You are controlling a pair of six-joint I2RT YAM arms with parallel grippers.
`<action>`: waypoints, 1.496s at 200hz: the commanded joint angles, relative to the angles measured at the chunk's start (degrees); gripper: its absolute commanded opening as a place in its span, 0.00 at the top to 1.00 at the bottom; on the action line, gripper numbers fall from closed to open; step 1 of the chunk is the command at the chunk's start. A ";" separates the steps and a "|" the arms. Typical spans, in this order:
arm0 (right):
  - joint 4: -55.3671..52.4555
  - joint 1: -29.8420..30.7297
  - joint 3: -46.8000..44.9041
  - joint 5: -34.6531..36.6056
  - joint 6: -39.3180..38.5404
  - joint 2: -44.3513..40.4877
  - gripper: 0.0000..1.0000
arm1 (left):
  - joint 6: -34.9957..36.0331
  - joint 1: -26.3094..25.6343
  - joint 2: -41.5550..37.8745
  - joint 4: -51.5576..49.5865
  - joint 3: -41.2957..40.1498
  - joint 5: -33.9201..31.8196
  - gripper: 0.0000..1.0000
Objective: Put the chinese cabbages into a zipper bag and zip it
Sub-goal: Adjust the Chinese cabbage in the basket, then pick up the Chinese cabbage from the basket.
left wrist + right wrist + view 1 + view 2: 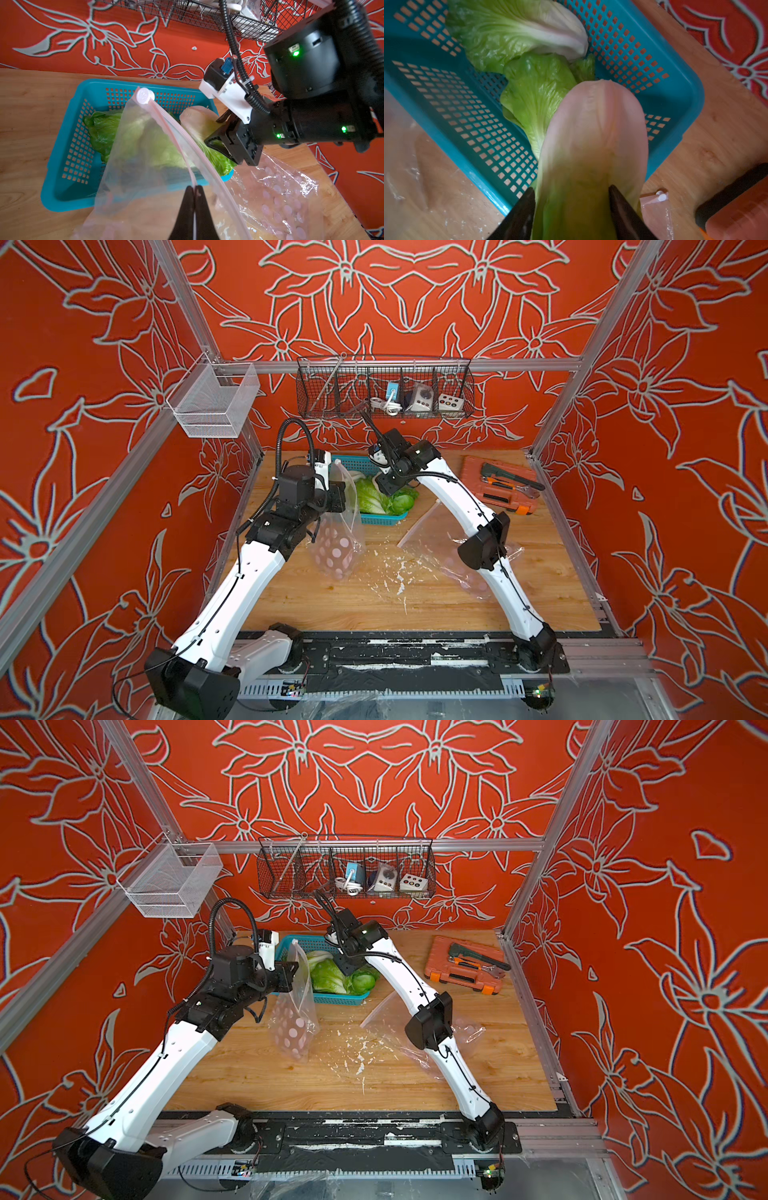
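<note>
Step in hand: pick-up of the first head. All three chinese cabbages [376, 497] lie in the teal basket [384, 519] by the table's [374, 610] far edge, left of middle. None is in the zipper bag [338, 531] yet. The left gripper [194, 189] is pinched tight on one zip track of the bag and holds it upright just beside the basket's left side. The slider [144, 96] sits at the top end and the two pink tracks are parted a little. The right gripper [570, 188] is down in the basket with its fingers spread to either side of the nearest head [593, 128]; no squeeze is evident, and contact cannot be confirmed. Judgement: the next move is to close on that head, lift it clear of the basket rim and carry it to the bag mouth, which likely needs widening. A second bag [432, 549] lies flat under the right arm.
</note>
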 commanded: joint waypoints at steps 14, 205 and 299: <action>7.46 0.16 -15.32 -0.79 3.36 -13.27 0.24 | -1.01 -0.14 -0.62 2.18 -0.90 1.73 1.00; 44.23 0.32 -54.04 6.13 47.18 -27.13 0.43 | -0.87 -1.19 -1.77 7.24 -5.33 7.12 1.00; 39.88 -3.34 -65.05 -14.77 22.15 -54.15 0.99 | 2.53 -6.45 4.30 7.90 -0.92 4.41 1.00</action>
